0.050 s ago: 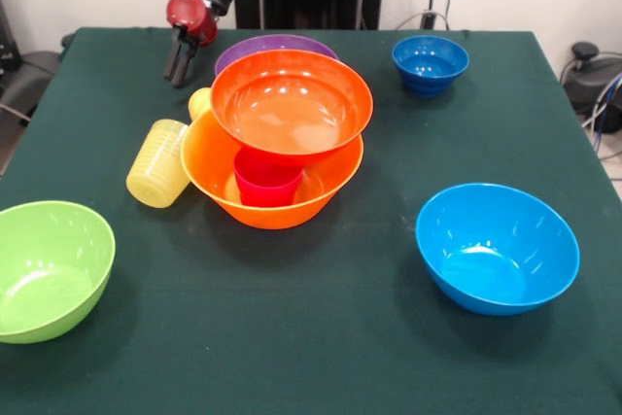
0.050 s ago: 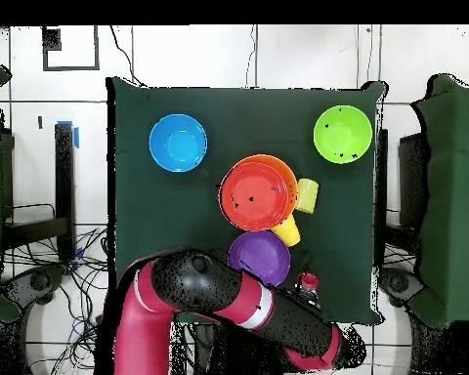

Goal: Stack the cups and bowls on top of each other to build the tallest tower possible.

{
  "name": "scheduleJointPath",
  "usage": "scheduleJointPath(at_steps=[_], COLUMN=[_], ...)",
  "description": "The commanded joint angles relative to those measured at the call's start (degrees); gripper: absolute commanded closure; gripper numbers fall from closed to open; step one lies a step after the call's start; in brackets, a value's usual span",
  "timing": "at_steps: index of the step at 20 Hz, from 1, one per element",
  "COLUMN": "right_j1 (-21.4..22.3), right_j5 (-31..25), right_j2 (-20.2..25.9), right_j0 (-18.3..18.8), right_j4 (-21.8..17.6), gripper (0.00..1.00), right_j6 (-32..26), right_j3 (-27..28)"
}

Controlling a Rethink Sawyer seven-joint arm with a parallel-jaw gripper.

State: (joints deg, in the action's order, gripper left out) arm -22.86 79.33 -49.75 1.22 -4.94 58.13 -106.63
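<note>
The gripper (image 1: 179, 67) hangs over the far part of the green-covered desk (image 1: 321, 337), its dark fingers (image 1: 173, 57) pointing down with nothing between them and set close together, though a thin gap seems to show, so they look released rather than clenched. It hovers apart from the bowls, just beside the purple bowl (image 1: 262, 45). The tower (image 1: 277, 138) stands near the desk's middle: the largest orange-yellow bowl (image 1: 219, 177) sits on the cloth as the base, a red-pink cup (image 1: 265, 180) stands inside it, and the red-orange bowl (image 1: 292, 104) rests on top of that cup, tilted slightly. The purple bowl lies just behind the tower. A ribbed pale yellow cup (image 1: 159, 163) lies on its side touching the base bowl, and an orange-yellow cup (image 1: 199, 102) peeks out behind it, next to the base. Well apart from the pile sit the lime green bowl (image 1: 47, 269), the light blue bowl (image 1: 497, 246) and the small dark blue bowl (image 1: 430, 62), each upright and empty.
</note>
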Motion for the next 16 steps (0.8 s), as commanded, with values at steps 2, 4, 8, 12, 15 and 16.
scheduleJointPath(at_steps=[2,4,8,12,15,16], right_j1=[-2.94,-3.06,-3.09,-3.32,-3.43,-3.49], right_j5=[-8.01,-8.17,-8.72,-8.81,-8.79,-8.98], right_j2=[8.78,8.87,8.96,9.09,9.24,9.35], right_j0=[-0.82,-0.91,-1.51,-1.68,-1.58,-1.55], right_j4=[1.19,1.21,1.58,1.93,1.78,1.71], gripper=[0.00,0.00,0.00,0.00,0.00,0.00], right_j6=[5.35,5.27,4.87,4.67,4.88,4.94], right_j3=[17.18,17.75,18.28,18.61,18.87,19.24])
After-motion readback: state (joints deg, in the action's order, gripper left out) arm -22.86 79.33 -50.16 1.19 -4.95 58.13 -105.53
